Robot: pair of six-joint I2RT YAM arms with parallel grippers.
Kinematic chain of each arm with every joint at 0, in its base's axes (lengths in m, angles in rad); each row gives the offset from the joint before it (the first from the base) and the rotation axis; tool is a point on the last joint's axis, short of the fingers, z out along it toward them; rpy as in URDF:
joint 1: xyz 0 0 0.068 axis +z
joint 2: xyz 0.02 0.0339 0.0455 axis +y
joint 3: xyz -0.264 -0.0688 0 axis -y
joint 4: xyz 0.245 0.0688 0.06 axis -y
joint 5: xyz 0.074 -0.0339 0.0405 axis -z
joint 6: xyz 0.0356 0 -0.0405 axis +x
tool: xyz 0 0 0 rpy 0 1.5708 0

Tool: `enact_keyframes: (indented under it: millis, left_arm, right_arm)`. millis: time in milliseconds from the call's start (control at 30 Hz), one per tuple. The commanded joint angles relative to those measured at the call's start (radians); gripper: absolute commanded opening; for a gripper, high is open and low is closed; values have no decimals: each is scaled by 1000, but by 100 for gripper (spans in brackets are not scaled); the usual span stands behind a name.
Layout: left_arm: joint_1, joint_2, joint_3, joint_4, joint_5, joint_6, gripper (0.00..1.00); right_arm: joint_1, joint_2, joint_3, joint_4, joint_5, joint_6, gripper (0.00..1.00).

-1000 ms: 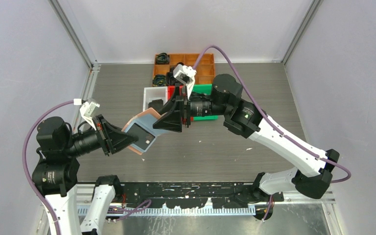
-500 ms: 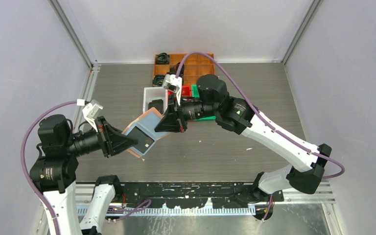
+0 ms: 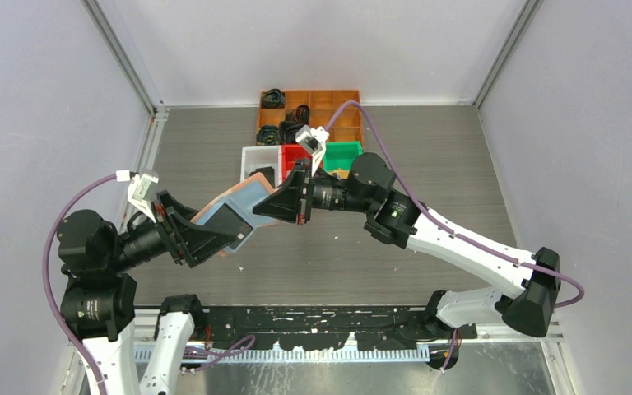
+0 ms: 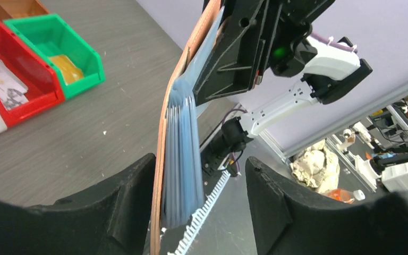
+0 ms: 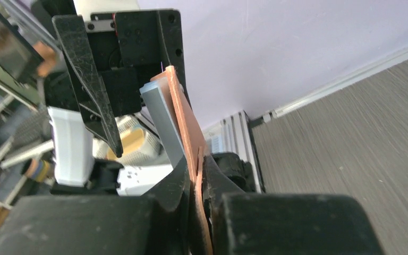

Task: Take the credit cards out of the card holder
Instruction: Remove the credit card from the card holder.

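Observation:
The tan-pink card holder hangs in the air between both grippers, its grey-blue pocket face up. A black card sits in its pocket. My right gripper is shut on the holder's far right edge; its wrist view shows the jaws pinching the tan edge. My left gripper is open around the near left end. In the left wrist view the holder lies against the left finger, apart from the right finger. A whitish card lies in the red bin and an orange-yellow card in the green bin.
A white bin, a red bin and a green bin stand in a row behind the grippers. An orange divided tray with black coiled bundles is at the back wall.
The holder has shifted a little left and toward the back. The right arm has folded in and swung lower, uncovering the red and green bins.

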Motion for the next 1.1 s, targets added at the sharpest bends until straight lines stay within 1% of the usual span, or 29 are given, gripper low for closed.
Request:
enact_keyframes:
  millis: [0,133,200,300,500,767,1067]
  left_arm:
    - [-2,-19,-4,172,-26,-171,60]
    - [-2,-28,-11,186,-75,-229,60]
    - [-2,-40,-21,195,-116,-250,61]
    - [-2,-49,-33,230,-136,-296,64]
    - [-3,-59,-67,261,-142,-312,65]
    - [-3,-49,-69,351,-175,-344,58]
    - [-2,-25,-68,487,-144,-424,54]
  right_arm:
    - [0,-78,-31,343,140,160,1]
    - [0,-82,-83,446,182,240,1]
    - [0,-83,-113,503,195,277,1]
    - [0,-88,-147,544,209,306,1]
    - [0,-111,-164,549,220,312,1]
    - [10,-85,-164,564,188,338,1]
    - [22,-66,-162,561,191,328,1]
